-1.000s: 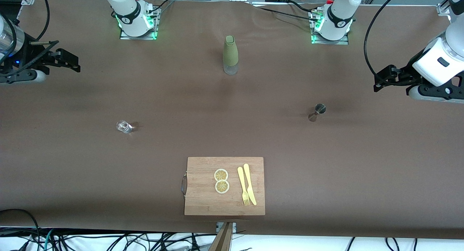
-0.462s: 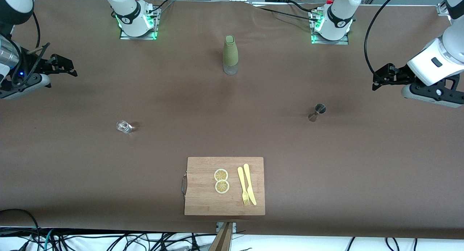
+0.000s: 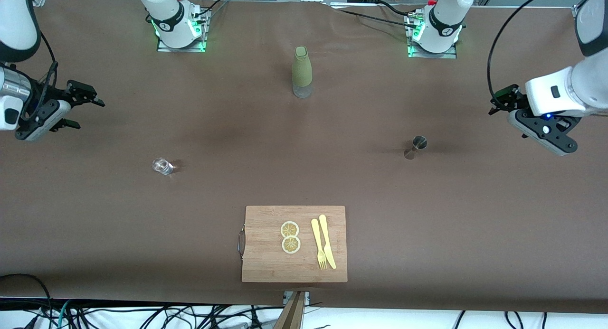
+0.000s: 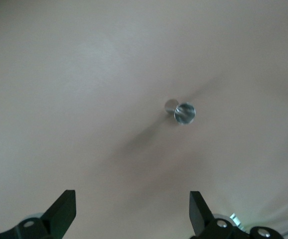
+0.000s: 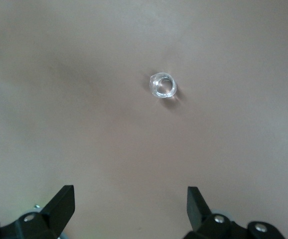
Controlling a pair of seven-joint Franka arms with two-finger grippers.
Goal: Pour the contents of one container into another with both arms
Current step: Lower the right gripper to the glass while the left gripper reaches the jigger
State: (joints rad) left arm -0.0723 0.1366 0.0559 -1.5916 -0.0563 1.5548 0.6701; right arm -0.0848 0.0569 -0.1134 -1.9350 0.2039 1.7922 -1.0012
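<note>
A small clear glass (image 3: 163, 166) stands on the brown table toward the right arm's end. A metal jigger (image 3: 415, 147) stands toward the left arm's end. An olive-sleeved bottle (image 3: 302, 71) stands upright between the two bases. My right gripper (image 3: 84, 109) hangs open and empty above the table near its end edge; the glass (image 5: 163, 85) shows well ahead of its open gripper (image 5: 129, 205). My left gripper (image 3: 503, 103) hangs open and empty near the other end edge; the jigger (image 4: 181, 111) lies ahead of the gripper (image 4: 131, 211).
A wooden cutting board (image 3: 266, 262) lies near the front edge with two lemon slices (image 3: 290, 236), a yellow fork (image 3: 318, 243) and a yellow knife (image 3: 327, 241). Cables hang off the front edge.
Both arms have tipped their hands downward toward the table over the last second. The right gripper has dropped a little. Both grippers stayed open; nothing on the table moved.
</note>
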